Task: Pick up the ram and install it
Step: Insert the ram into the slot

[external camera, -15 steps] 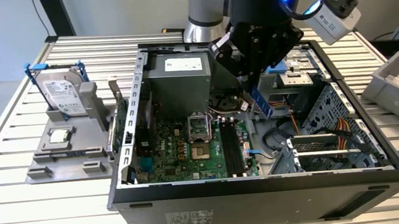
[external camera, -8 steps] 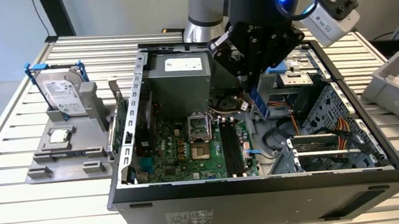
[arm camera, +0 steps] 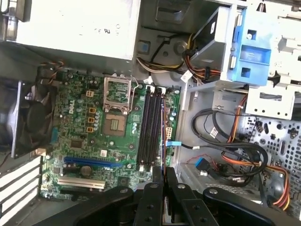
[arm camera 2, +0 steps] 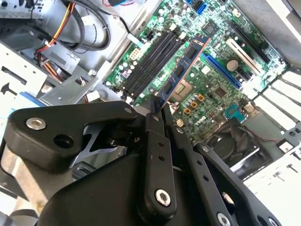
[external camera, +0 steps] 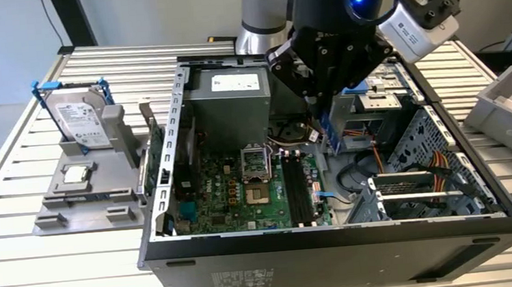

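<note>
Slatted metal desk carries an open computer case lying on its side, with the robot arm reaching down into it from twelve o'clock in the exterior view. Toward nine o'clock of the case stands a hard drive in a grey holder, and toward three o'clock sits a grey bin.

Inside the case lies the green motherboard, with a grey power supply at its twelve o'clock side. A tangle of cables lies beside it at three o'clock.

Four black memory slots run side by side on the board, and all look empty.

The jaws are closed narrow on one end of the ram. It hangs end-down well above the board, off to the three o'clock side of the slots, and is not seated in any. In the exterior view the ram shows as a thin blue strip below the jaws.

Risks, as I judge them:
- **Missed groove:** if the ram comes down slightly off the slot's line or tilted, its edge would land on the slot wall and the push would bend the board or chip the contacts.
- **Slipping grip:** with only one end pinched, the ram may pivot or slip under load.
- **Notch and latches:** a notch facing the wrong way or closed latches would block seating, and I cannot tell either.
- **Cables:** a cable near the slot ends could snag.
</note>
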Robot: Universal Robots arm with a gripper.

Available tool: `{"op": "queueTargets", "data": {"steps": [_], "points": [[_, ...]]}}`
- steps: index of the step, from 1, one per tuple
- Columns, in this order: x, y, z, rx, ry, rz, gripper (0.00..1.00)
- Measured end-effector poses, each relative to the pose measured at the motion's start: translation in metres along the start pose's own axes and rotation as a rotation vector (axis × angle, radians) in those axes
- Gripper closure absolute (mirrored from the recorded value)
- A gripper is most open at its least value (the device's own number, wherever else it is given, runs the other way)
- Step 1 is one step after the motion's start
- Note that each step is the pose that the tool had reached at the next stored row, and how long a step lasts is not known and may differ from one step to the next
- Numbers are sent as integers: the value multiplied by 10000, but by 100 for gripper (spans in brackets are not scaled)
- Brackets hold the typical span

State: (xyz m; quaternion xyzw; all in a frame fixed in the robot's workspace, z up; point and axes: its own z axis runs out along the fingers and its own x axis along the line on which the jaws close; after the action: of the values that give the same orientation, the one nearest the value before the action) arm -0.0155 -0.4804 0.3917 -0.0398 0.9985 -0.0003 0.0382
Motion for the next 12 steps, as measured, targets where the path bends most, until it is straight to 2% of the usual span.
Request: {"op": "queueTargets", "data": {"steps": [12], "points": [[3,0,1,119,5,1570,100]]}}
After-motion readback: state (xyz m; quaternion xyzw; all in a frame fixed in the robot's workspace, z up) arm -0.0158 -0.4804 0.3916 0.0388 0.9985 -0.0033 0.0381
